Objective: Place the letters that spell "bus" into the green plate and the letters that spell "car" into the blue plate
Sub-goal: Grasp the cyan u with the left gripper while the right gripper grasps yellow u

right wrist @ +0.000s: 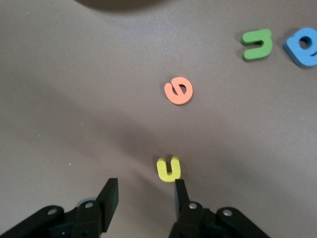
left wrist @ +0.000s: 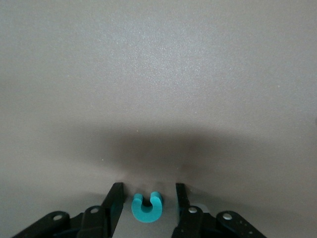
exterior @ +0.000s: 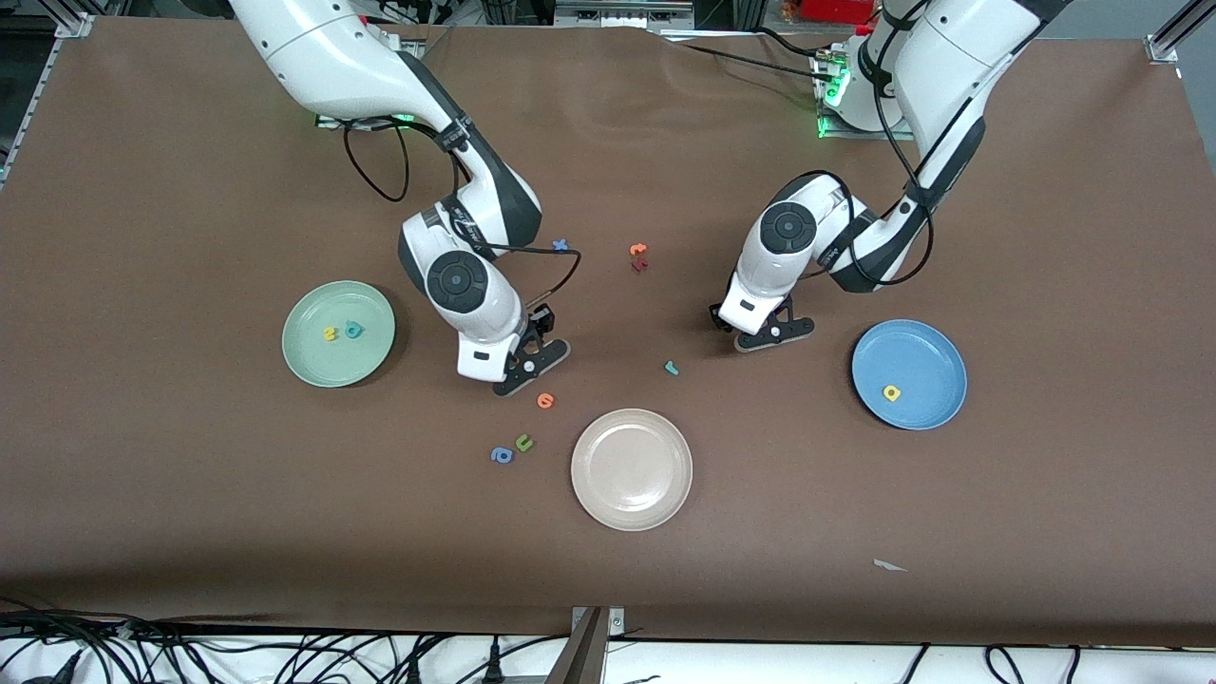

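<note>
Nearest: black cables (exterior: 285,655) are strung along the table's near edge, with a round cream-white plate (exterior: 632,468) just above them.
Surface: brown matte table cover (exterior: 190,475), framed in metal rails.
Plates: three are counted. The round mint-green plate (exterior: 313,359) holds a yellow foam s (exterior: 330,333) and a teal foam b (exterior: 353,330); the round blue plate (exterior: 926,361) holds a yellow foam a (exterior: 891,392).
Loose letters: nine are counted, among them a teal foam r (exterior: 671,368) near the cream plate.
Left gripper (left wrist: 148,187): lowered to the table, fingers spread either side of a teal foam c (left wrist: 146,207), gaps seen on both sides.
Right gripper (right wrist: 146,182): low, fingers spread, a yellow foam u (right wrist: 169,168) just off one fingertip.
</note>
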`<state>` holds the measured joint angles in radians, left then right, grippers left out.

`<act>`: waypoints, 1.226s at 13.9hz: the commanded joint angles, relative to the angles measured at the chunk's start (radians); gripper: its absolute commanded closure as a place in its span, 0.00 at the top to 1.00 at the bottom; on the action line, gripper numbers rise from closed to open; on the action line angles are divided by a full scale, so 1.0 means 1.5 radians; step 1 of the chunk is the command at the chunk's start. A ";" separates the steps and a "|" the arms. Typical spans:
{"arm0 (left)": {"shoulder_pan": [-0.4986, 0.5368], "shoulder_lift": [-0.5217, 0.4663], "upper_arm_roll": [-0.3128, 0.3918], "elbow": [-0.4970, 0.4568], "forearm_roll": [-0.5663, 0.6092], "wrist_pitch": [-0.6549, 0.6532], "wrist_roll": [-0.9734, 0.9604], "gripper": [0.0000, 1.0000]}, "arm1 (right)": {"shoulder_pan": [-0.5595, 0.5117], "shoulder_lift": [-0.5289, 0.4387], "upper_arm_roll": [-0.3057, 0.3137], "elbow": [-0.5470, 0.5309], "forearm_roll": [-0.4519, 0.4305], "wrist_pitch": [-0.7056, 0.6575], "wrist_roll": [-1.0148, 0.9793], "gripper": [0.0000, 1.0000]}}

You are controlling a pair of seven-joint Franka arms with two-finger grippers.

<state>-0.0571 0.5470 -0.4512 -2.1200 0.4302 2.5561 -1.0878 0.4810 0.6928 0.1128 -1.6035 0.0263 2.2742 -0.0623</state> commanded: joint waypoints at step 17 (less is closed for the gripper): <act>0.049 -0.009 -0.004 0.008 0.023 -0.004 0.085 0.29 | 0.009 0.054 -0.007 -0.015 -0.068 0.073 0.004 0.38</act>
<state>-0.0392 0.5459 -0.4519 -2.1188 0.4302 2.5662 -1.0259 0.4893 0.7701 0.1058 -1.6073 -0.0597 2.3743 -0.0624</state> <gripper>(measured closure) 0.705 0.542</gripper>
